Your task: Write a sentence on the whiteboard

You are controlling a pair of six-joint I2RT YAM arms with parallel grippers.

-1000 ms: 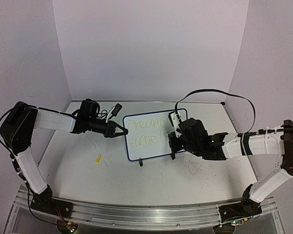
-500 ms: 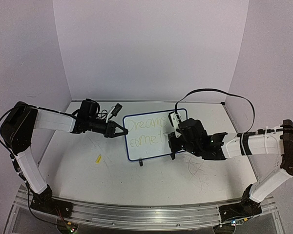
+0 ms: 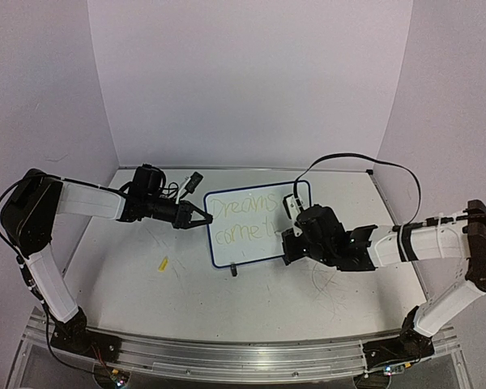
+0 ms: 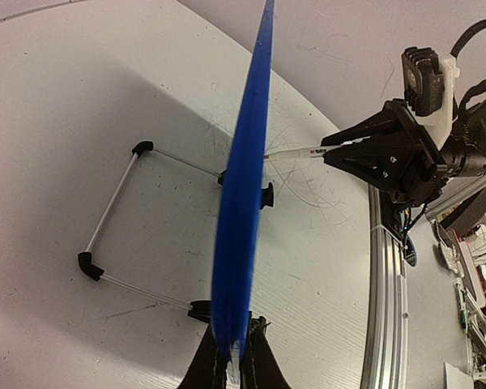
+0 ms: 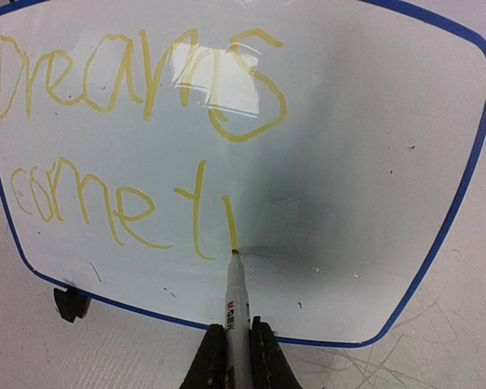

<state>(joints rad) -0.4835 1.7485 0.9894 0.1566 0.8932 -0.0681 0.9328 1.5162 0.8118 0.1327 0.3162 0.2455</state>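
Scuffed white desk (image 3: 146,292), whiteboard (image 3: 245,248) upright mid-desk, yellow sentence (image 5: 138,138) so far "Dreams come t" plus one stroke, left gripper (image 4: 233,365) jaws clenched on board's blue rim, right gripper (image 5: 231,350) jaws clamped on marker (image 5: 236,301), tip touching board.

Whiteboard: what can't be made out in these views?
- Right wrist: the marker label is too small to read; the right gripper hides its lower barrel.
- Top external: the right gripper covers the marker and the end of the sentence.
- Left wrist: the whiteboard is edge-on, writing face hidden; the left gripper is cut off by the bottom edge.
- Top external: small yellow thing left of the whiteboard, too small to identify.
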